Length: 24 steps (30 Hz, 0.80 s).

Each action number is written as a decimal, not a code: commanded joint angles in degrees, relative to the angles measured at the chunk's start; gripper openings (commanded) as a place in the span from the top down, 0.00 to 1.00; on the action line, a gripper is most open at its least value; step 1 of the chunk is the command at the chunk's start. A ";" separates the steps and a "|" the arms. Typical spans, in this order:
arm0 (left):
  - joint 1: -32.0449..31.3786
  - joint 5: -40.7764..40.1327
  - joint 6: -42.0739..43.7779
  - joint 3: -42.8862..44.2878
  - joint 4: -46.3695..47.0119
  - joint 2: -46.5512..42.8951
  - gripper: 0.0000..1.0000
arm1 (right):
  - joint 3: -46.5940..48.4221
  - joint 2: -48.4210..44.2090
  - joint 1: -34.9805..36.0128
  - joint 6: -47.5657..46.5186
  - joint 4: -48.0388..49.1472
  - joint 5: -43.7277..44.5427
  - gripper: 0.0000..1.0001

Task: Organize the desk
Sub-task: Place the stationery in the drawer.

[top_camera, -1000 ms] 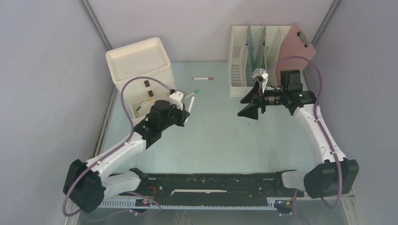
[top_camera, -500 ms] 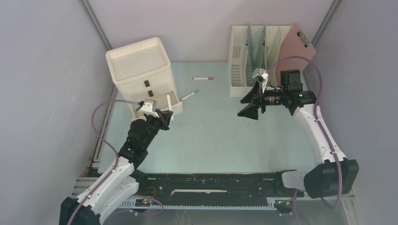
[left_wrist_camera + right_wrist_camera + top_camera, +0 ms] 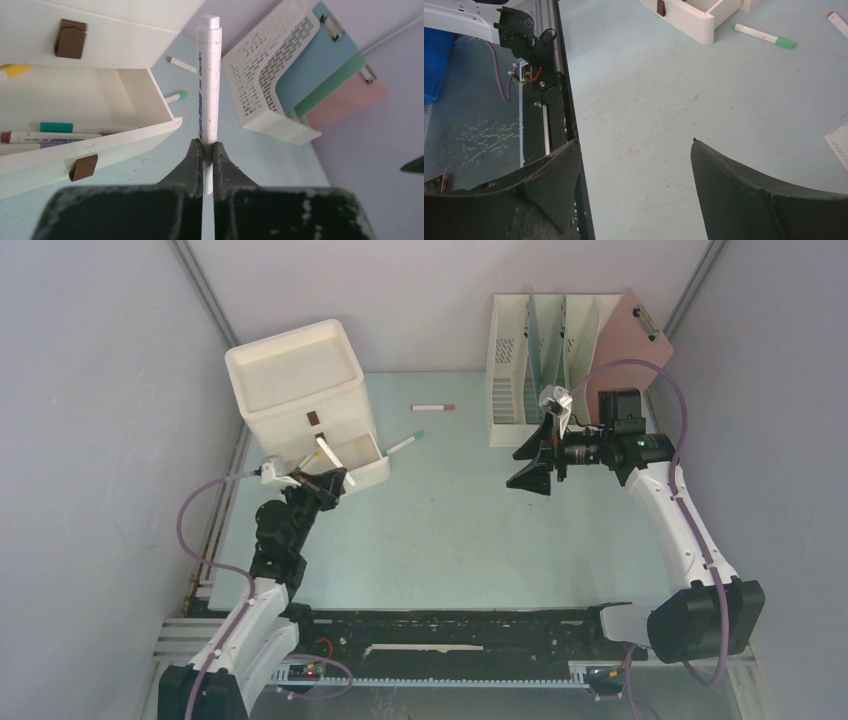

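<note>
Presently: the left gripper (image 3: 205,147) is pinched tight on a white marker (image 3: 209,80), gripping it near its lower end. The barrel points away from the wrist, past the corner of the open drawer (image 3: 100,145) of the cream drawer unit (image 3: 295,380). The right gripper (image 3: 530,462) hangs spread wide and empty above the desk (image 3: 460,530), in front of the file rack (image 3: 525,370). The desk is the mint-green top under everything.

Step in hand, as I read it: the marker goes into the drawer.
- Swing the barrel in line with the drawer's long side, parallel to the markers (image 3: 50,136) already lying inside.
- Clear the front wall, come down low, then release, so it doesn't bounce out.

Two more lie loose on the desk: a green-capped marker (image 3: 405,444) just beside the drawer and a brown-capped one (image 3: 433,407) farther back.

Poorly seen:
- The drawer's left end is cut off in the wrist view.
- The held marker's ink colour is possibly blue, judging by the print.
- From above, the left arm masks part of the drawer front.
</note>
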 commanded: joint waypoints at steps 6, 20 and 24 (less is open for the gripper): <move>8.33 0.25 -23.60 -1.29 8.57 5.95 1.00 | -0.10 -0.75 -0.31 -0.81 -0.11 -1.46 0.12; 13.79 -7.20 -39.47 3.39 1.61 17.00 0.91 | -0.09 -0.66 -0.38 -0.77 -0.10 -1.61 0.12; 14.53 -5.21 -39.89 6.02 1.65 20.32 0.66 | -0.12 -0.66 -0.34 -0.86 -0.12 -1.64 0.11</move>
